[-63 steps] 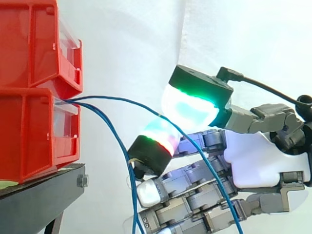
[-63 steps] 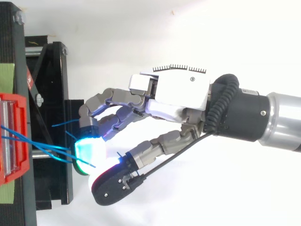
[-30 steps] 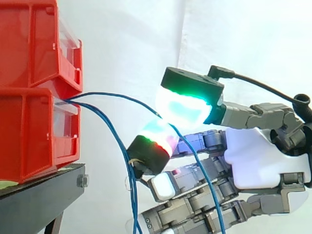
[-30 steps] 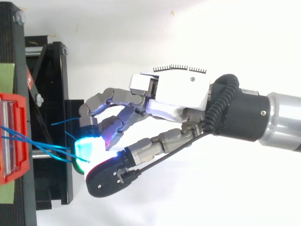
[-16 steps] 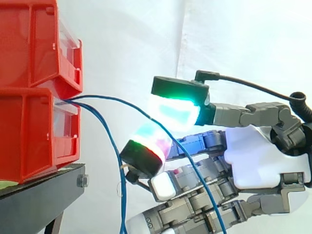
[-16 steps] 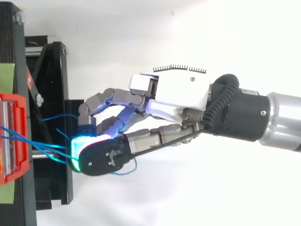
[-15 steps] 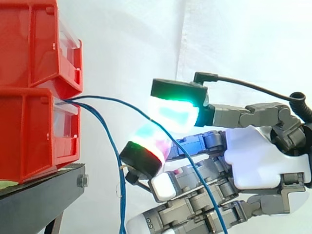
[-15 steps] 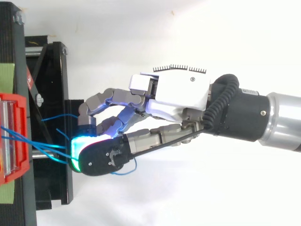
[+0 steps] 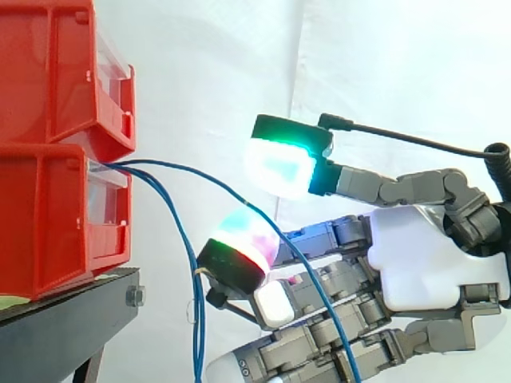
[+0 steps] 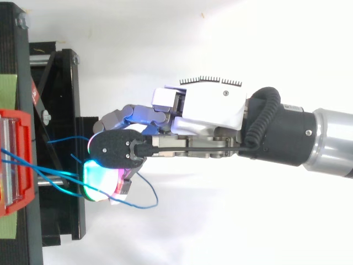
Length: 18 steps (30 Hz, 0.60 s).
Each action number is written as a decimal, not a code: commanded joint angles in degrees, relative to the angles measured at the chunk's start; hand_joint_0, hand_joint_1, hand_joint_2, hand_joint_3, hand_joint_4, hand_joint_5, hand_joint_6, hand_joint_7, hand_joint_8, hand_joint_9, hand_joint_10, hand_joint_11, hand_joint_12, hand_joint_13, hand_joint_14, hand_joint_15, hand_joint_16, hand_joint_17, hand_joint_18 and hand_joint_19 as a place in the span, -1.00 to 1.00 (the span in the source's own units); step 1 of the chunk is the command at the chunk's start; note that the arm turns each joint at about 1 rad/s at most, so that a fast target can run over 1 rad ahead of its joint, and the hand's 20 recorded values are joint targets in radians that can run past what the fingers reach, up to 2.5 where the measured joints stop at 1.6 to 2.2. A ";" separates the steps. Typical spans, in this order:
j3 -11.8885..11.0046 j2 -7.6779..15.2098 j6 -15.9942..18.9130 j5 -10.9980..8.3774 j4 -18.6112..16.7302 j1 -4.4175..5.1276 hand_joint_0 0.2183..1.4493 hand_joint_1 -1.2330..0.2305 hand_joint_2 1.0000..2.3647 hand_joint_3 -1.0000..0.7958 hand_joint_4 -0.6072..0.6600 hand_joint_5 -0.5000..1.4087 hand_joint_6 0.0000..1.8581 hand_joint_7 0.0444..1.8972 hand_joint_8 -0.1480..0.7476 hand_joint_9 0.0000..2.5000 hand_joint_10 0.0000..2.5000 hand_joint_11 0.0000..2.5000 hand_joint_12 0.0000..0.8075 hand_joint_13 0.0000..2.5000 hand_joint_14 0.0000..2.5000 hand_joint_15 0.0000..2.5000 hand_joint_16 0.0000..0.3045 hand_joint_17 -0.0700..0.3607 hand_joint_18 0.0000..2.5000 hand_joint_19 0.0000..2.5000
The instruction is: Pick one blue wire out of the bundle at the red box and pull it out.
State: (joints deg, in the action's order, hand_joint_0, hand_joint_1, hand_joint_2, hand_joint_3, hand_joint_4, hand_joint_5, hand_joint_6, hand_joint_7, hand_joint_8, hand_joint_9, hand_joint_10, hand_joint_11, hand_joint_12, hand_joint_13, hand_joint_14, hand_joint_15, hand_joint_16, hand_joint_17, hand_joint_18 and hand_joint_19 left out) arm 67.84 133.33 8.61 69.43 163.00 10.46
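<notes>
**Two pads bracketing one blue wire, nothing pinched yet**

Hand (image 9: 431, 263) is reaching in from the right with loosely bent fingers that are clamping on nothing. The thumb pad (image 9: 275, 166) is hovering clear above a finger pad (image 9: 238, 243), and the gap between them is plainly visible from the side. One blue wire (image 9: 177, 167) is arcing out of the red box (image 9: 48, 215), running through that gap and trailing down across the fingers. My reading: the hand is lining up a pinch on this one strand, thumb poised to come down.

Other blue wires (image 9: 195, 319) are hanging nearer the box, apart from the pads, so the pick is looking clean. From above, a slack loop (image 10: 149, 199) is curling out beside the pads.

Box is sitting on the black stand (image 9: 64, 327), with the white curtain (image 9: 383, 64) behind.

Hard to make out:
- Whether the wire is touching the finger pad.
- The strand count at the box mouth.
- The wires' lower ends, which are running off the bottom edge.
- Any contact from above, since the thumb is covering it.
</notes>
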 commanded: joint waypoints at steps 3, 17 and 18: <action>0.01 0.00 0.00 0.01 0.12 0.00 -0.67 0.36 -1.00 -0.44 0.24 -0.51 -0.24 0.14 0.12 -0.19 -0.99 -0.64 0.19 -0.54 -0.99 -0.77 -0.53 0.07 -0.63 -0.70; 0.19 0.00 0.00 0.01 0.03 0.00 -0.77 -0.46 -1.00 -0.44 0.23 -0.50 -0.15 -0.01 0.13 -0.28 -0.99 -0.68 0.22 -0.57 -0.99 -0.79 -0.51 0.11 -0.62 -0.79; 0.19 0.00 0.00 -0.08 -0.05 0.00 -0.71 -0.50 -1.00 -0.44 0.20 -0.51 -0.14 0.04 0.10 -0.31 -0.99 -0.68 0.18 -0.58 -0.99 -0.80 -0.53 0.08 -0.63 -0.79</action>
State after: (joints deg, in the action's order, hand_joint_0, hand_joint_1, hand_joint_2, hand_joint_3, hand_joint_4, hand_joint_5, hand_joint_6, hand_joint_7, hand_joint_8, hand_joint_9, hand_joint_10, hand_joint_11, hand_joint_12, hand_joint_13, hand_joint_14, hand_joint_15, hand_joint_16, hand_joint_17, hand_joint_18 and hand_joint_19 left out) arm 68.01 133.33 8.61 69.43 163.05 10.46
